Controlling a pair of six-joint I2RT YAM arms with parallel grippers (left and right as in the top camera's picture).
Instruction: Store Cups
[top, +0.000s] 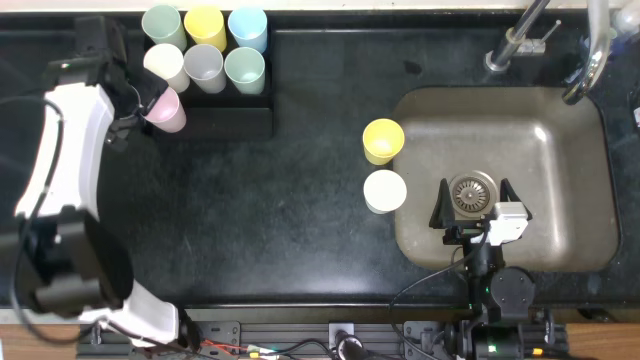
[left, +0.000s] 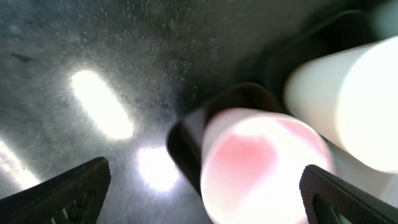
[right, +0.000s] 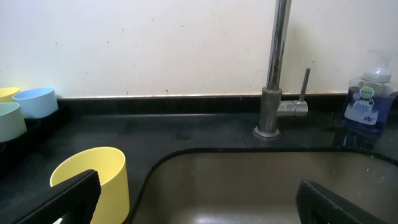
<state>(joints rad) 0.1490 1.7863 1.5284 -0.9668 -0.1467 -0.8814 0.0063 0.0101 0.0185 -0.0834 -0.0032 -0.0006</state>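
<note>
Just ahead of my left pincer (left: 204, 186), whose fingers (left: 65, 196) stand wide apart and grip nothing, a pink cup (left: 261, 165) sits at the near left corner of the black rack (left: 183, 140). From above it appears to lean toward my arm, though I cannot tell whether its base is fully down in the slot. Right behind it stands a cream cup (left: 348, 93). A grey cup (top: 205, 65) and a mint cup (top: 245, 68) share the cream one's row. Beyond them a green cup (top: 163, 22), a yellow cup (top: 205, 25) and a blue cup (top: 247, 27) line the back of the rack.

On the other side, my right pincer (top: 473, 205) hangs over the sink (top: 560, 150), near the drain (top: 472, 190), its fingers likewise spread and empty. Just outside the basin's left rim, on the dark counter (top: 300, 220), two loose cups stand. A white cup (top: 385, 191) is nearer my base and a loose yellow cup (top: 383, 140) is just beyond it, the two almost touching. Farther off, the tap (top: 520, 35) rises behind the sink, with a blue soap bottle (right: 368, 99) to its right.
</note>
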